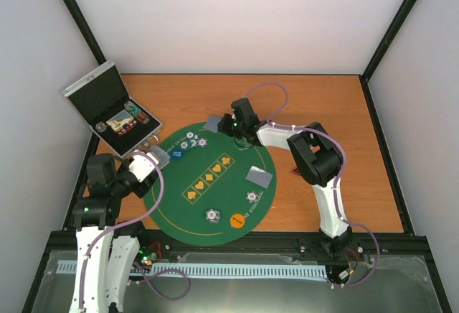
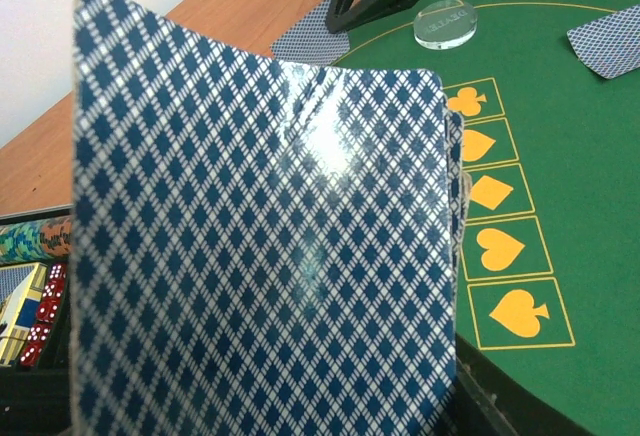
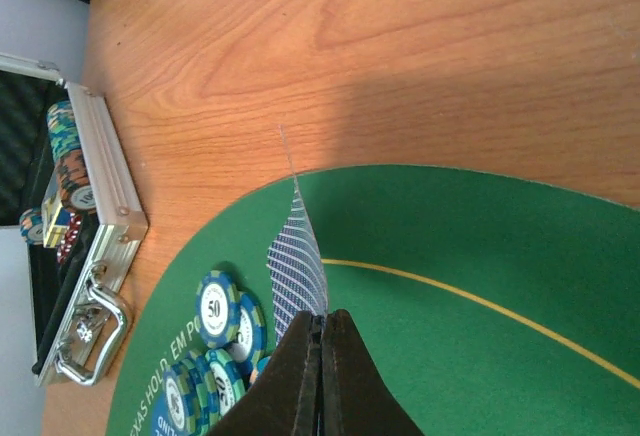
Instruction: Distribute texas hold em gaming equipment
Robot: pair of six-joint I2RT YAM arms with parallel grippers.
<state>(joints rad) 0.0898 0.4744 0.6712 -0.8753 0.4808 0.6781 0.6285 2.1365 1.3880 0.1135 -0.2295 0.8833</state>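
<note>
White-walled cell, wooden table [image 1: 323, 112], round green mat [image 1: 237, 176] on it.
- Deck of cards [image 2: 260, 256]: upright in my left gripper [image 1: 152, 161], over far-left rim of mat, near open case [image 1: 107, 105]. Fingers hidden behind cards, but they grasp deck.
- Risk: rear cards look offset. If grip weakens, deck fans and spills.
- Single card [image 3: 298, 256]: edge pinched in my right gripper [image 3: 322, 321], fingers pressed together, at far rim, tip over bare wood.
- Risk: released here, it may land half off mat.
- Chip stacks [image 3: 215, 306] near; sideways sweep would topple them.
</note>
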